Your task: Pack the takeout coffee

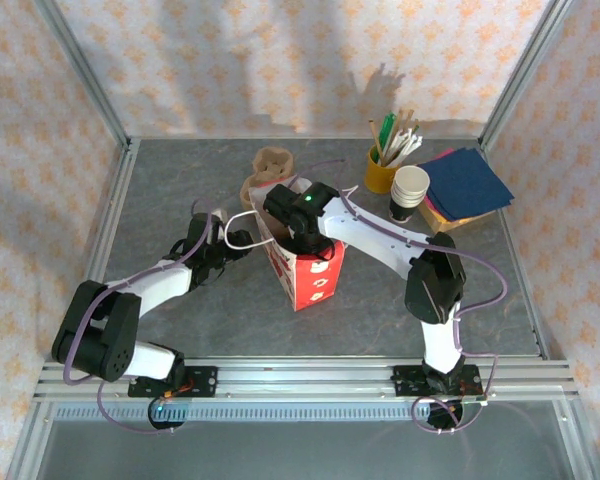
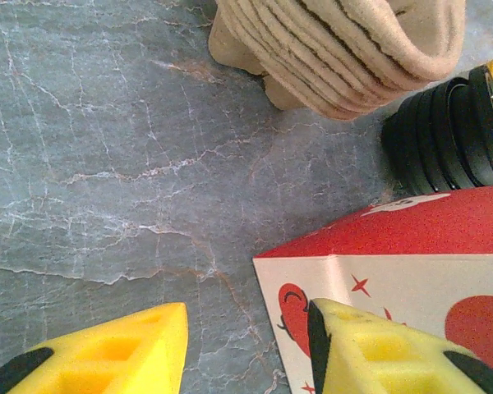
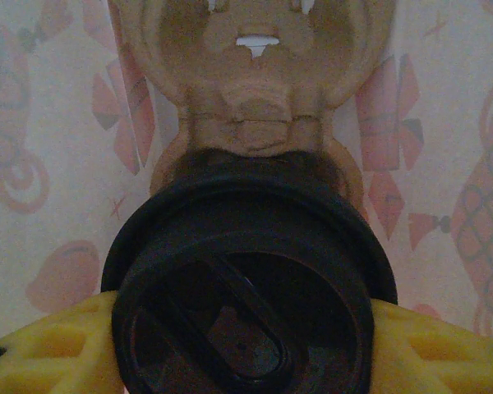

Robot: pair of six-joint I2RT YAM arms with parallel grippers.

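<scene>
Cup [image 3: 243,271] in right gripper [image 3: 246,361], inside bag [image 1: 316,276]

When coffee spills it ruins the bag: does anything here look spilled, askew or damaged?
Nothing stands out. The lid looks properly seated. The right gripper holds the coffee inside the upright bag, above the carrier. No liquid shows on the table.

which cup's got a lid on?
The lidded cup in the right gripper, inside the red bag. The stacked cups are open; the yellow cup holds stirrers.
</scene>
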